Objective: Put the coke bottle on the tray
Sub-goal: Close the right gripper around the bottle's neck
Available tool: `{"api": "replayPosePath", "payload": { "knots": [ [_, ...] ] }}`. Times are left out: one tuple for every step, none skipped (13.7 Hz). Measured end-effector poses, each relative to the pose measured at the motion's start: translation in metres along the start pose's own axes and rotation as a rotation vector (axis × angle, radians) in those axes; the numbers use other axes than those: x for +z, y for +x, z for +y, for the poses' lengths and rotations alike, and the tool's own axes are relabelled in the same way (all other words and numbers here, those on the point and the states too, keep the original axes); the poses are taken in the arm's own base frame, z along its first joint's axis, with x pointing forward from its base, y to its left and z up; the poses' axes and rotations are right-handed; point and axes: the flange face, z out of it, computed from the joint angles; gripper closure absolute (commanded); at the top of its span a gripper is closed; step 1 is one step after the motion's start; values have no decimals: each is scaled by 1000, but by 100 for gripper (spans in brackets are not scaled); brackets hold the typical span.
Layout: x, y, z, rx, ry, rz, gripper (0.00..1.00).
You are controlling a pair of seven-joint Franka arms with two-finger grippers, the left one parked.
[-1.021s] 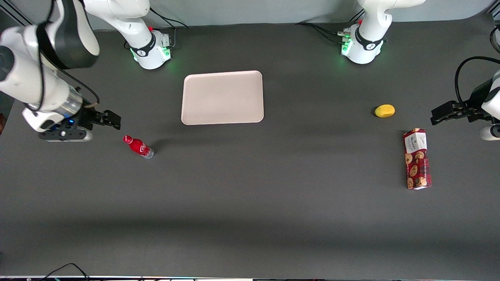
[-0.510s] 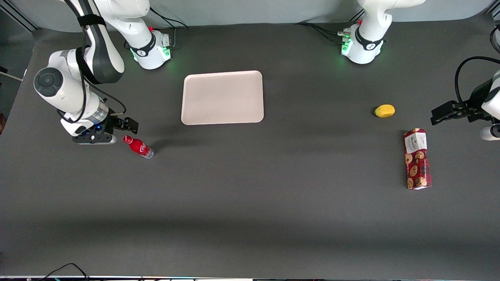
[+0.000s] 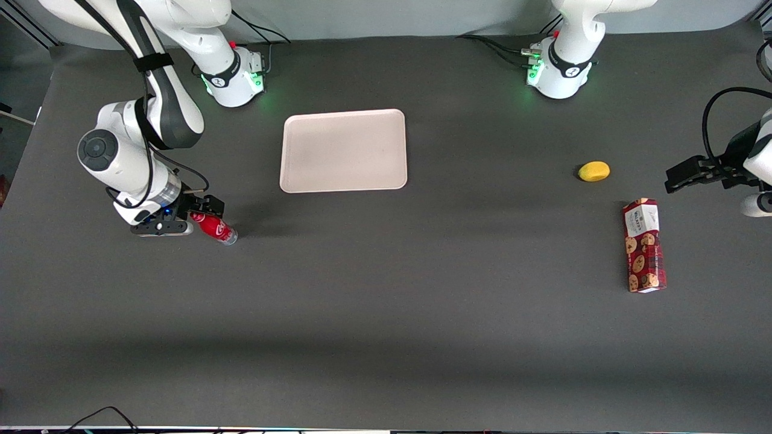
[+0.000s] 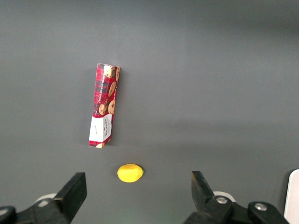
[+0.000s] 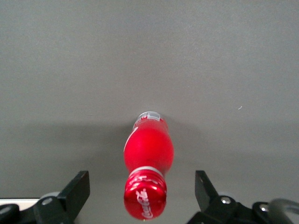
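so the coke bottle (image 3: 216, 227) is standing on the dark table (image 3: 386, 313) toward the working arm's end, nowhere on the tray (image 3: 344, 150) yet; the tray sits well apart from it, farther from the front camera and more toward the middle of the table, and there's nothing in it, just the bare pinkish-beige surface with its low rim; the right gripper (image 3: 202, 211) is right over the bottle's cap end, covering the cap in the front view; from the right wrist view the bottle (image 5: 147, 172) is between the two fingers (image 5: 74, 191), red cap with the white script pointing up at the camera, and the fingers are spread wide with clear gaps on both sides, not touching it; way over toward the parked arm's end there's a small yellow lemon-looking thing (image 3: 594, 171) and a red cookie-printed box (image 3: 644, 245) lying flat, the box nearer the front camera than the yellow thing and close beside it; the left wrist view shows the same pair, box (image 4: 104, 105) and yellow thing (image 4: 130, 172), near each other but not touching.
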Motion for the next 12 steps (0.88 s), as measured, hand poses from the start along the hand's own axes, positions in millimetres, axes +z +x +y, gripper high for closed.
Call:
{"api": "replayPosePath", "payload": {
  "knots": [
    [1,0,0,0,0,1,14],
    [1,0,1,-1,0,1,20],
    [1,0,1,-1,0,1,27],
    [1,0,1,-2,0,1,36],
    [0,1,1,-3,0,2,47],
    [0,1,1,-3,0,2,58],
    [0,1,1,-6,0,2,71],
    [0,1,1,-13,0,2,85],
    [0,1,2,-18,0,2,97],
    [-1,2,3,-18,-1,6,100],
    [-2,2,3,-19,-1,7,100],
    [-2,2,4,-19,-1,8,100]
  ]
}}
